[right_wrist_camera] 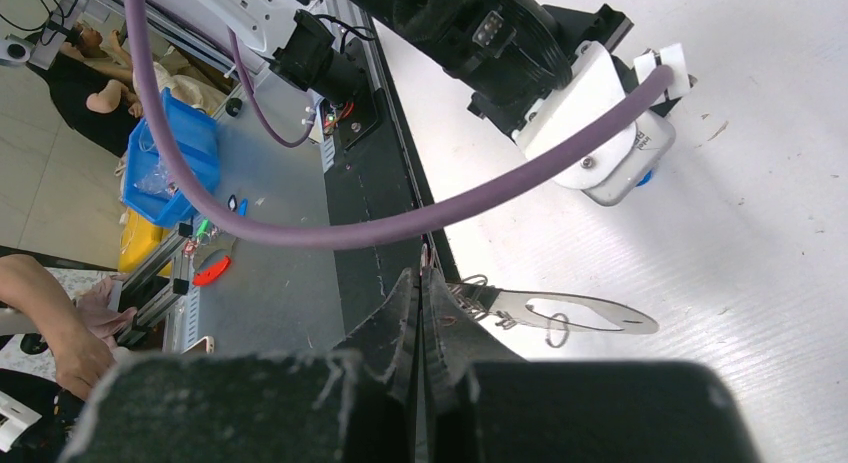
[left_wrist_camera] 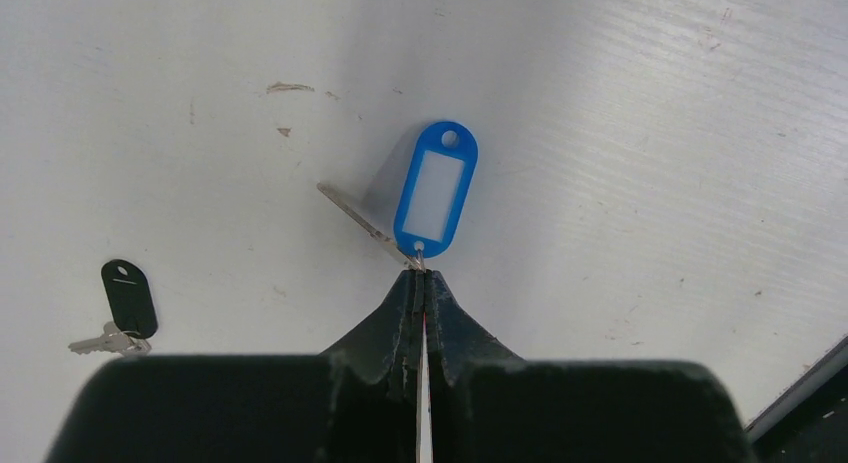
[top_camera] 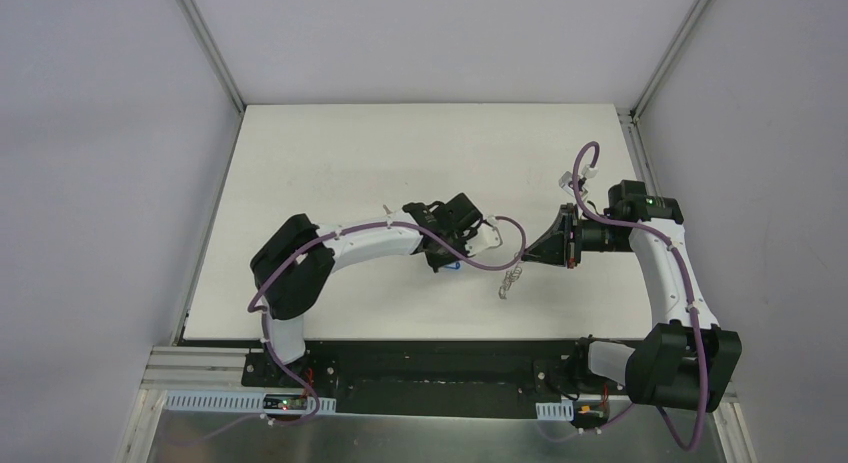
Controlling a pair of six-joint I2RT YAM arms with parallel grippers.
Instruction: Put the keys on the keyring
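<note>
The left gripper (left_wrist_camera: 422,275) has its black fingers pressed together on the small metal ring at the near end of the blue oval plastic tag with a white label window (left_wrist_camera: 436,188). The tag runs straight out from the fingertips, its free end with the round hole farthest from them. The thin silver key blade (left_wrist_camera: 355,213) on the same ring slants away to the left of the tips, just beside the tag. A grey shadow lies on the table left of the tag, but I cannot tell whether the tag is clear of the surface.

The small key with the black plastic tag (left_wrist_camera: 128,298) lies flat on the white table (top_camera: 330,163), well apart from these jaws on their left. Its silver blade points away from the tag.

From above, the left gripper (top_camera: 447,265) is near the middle of the table, somewhat closer to the near edge than to the far one.

The right gripper (right_wrist_camera: 422,275) also has its fingers shut tight, pinching the pale silvery oval keyring (right_wrist_camera: 590,316) at the end that carries the small metal clips (right_wrist_camera: 468,295). The loop reaches out to the right of the fingertips, seen almost edge-on. Exactly which part is between the pads is hidden.

From above, the right gripper (top_camera: 530,260) is right of the table's centre. The clips (top_camera: 512,280) hang just below its tip towards the near edge, near the left gripper but not touching it.
</note>
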